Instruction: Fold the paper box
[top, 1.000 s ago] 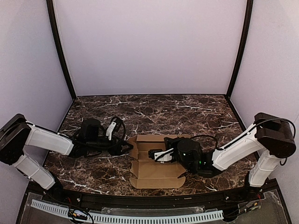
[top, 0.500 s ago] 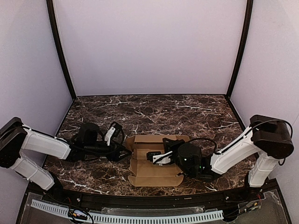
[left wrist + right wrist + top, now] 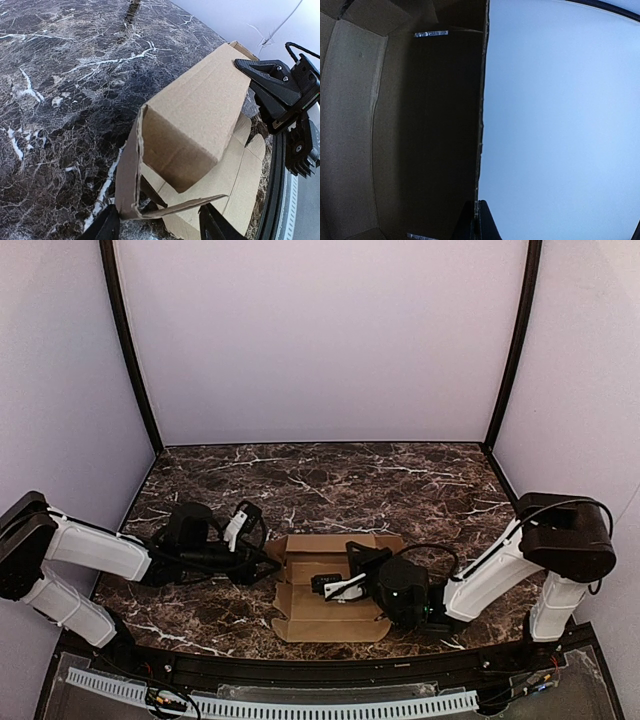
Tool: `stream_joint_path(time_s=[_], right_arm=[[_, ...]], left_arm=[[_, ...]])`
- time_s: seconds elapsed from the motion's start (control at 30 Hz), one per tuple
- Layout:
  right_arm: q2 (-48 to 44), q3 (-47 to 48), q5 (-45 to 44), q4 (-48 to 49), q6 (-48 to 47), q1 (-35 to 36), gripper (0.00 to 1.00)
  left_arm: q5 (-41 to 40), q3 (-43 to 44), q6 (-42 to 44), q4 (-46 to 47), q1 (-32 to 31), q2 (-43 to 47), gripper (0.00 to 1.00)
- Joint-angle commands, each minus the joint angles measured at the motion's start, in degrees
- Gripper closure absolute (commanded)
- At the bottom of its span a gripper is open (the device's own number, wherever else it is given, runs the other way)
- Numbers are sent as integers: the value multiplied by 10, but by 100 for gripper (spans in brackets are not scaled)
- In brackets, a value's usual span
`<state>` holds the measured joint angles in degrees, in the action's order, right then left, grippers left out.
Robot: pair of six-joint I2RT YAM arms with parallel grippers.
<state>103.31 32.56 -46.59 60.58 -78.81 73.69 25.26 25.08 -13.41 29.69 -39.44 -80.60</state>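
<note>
Robot lab test cell: plain lilac panel walls (image 3: 320,340), black corner posts (image 3: 128,350), marble-look tabletop (image 3: 330,475), left arm (image 3: 95,545) and right arm (image 3: 495,570) mounted at near edge.

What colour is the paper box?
The paper box is plain brown, without print; the left wrist view shows it best.

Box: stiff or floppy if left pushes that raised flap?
Likely floppy: the box is thin card, and its near flap is bowed. Probably light, so it may slide on the smooth marble table rather than fold.
</note>
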Motion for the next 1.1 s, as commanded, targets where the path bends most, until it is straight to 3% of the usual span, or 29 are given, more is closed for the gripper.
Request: stream_joint_path(time_s=[0.0,0.47,1.07], right_arm=[[11,-6,-16,35,-5,11,100],[33,12,-42,46,-1,13,100],[38,23,-69,38,24,26,100]], left_arm=[[0,14,10,-10,-5,-4,46],[-37,34,5,-3,-54,-36,53],[-176,52,-33,44,-94,-79,56]])
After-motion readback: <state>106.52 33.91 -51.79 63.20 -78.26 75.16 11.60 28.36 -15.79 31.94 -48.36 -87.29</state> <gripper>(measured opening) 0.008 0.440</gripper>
